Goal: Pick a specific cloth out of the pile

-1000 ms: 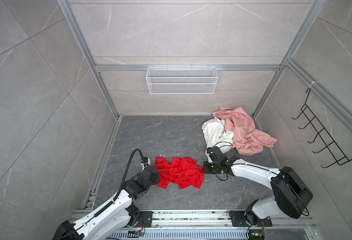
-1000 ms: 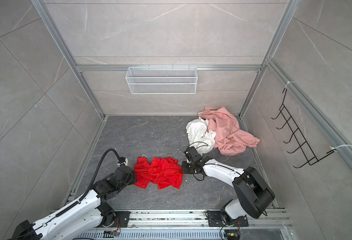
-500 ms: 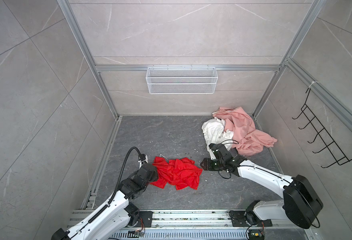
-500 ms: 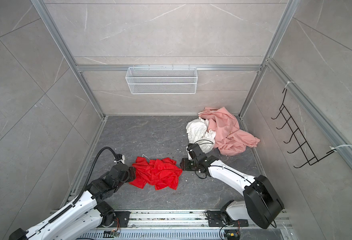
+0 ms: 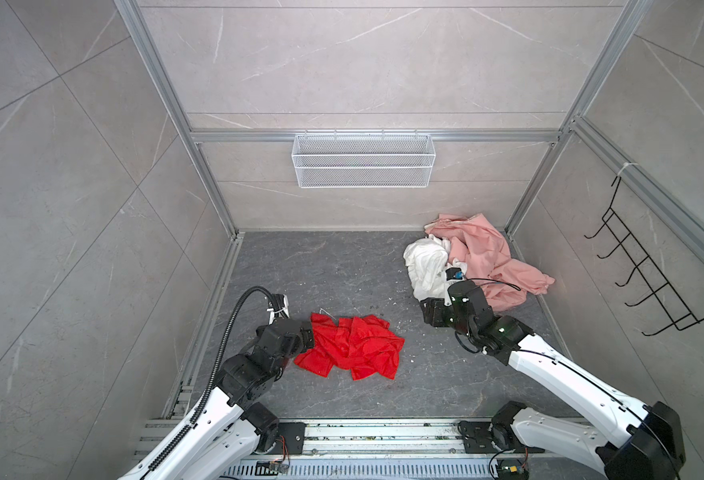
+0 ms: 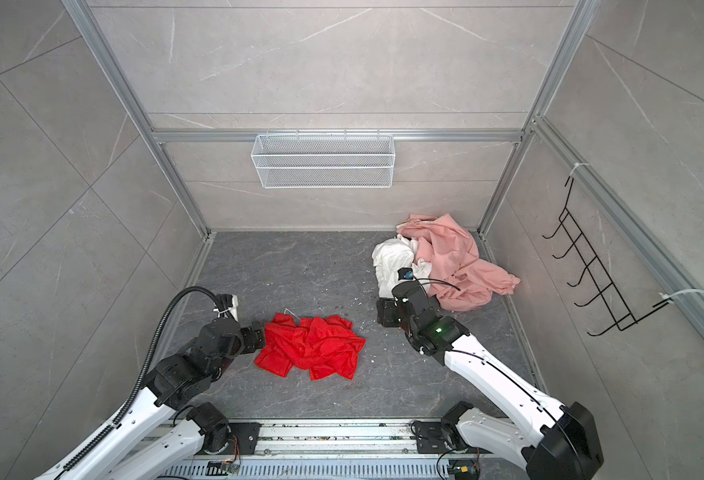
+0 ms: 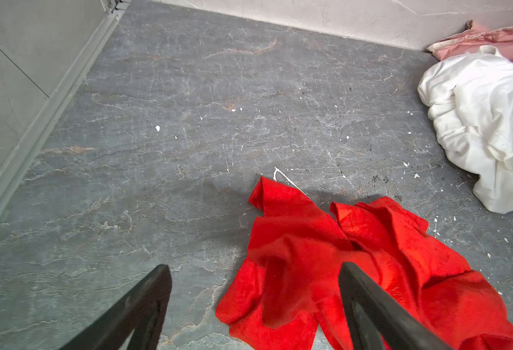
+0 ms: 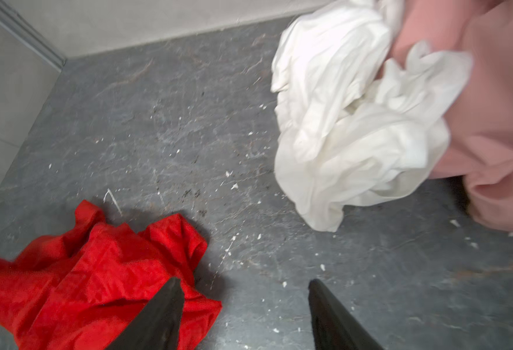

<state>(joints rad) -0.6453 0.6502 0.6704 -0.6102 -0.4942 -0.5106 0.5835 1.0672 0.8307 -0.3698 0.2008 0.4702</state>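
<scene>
Red cloth (image 5: 350, 347) lies crumpled, apart from pile (image 5: 487, 257).
Left tool (image 7: 253, 266) spread at its edge; right tool (image 8: 244, 281) spread over tabletop (image 5: 321, 274).

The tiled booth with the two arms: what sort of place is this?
Probably a robot test cell mocked up as a bathroom corner: tiled walls held in an aluminium frame, a wire basket hung at the back, and robot arms bolted to a rail.

Free to pass over the bare grey stone floor (image 5: 321, 270) at back left and centre. Blocked at front, left of centre, by the crumpled bright red thin cloth (image 5: 352, 347). Blocked in the back right corner by the heap (image 5: 454, 253) of rumpled white cloth (image 5: 425, 262) and large pale pink cloth (image 5: 487, 257). Open floor between the two.
</scene>
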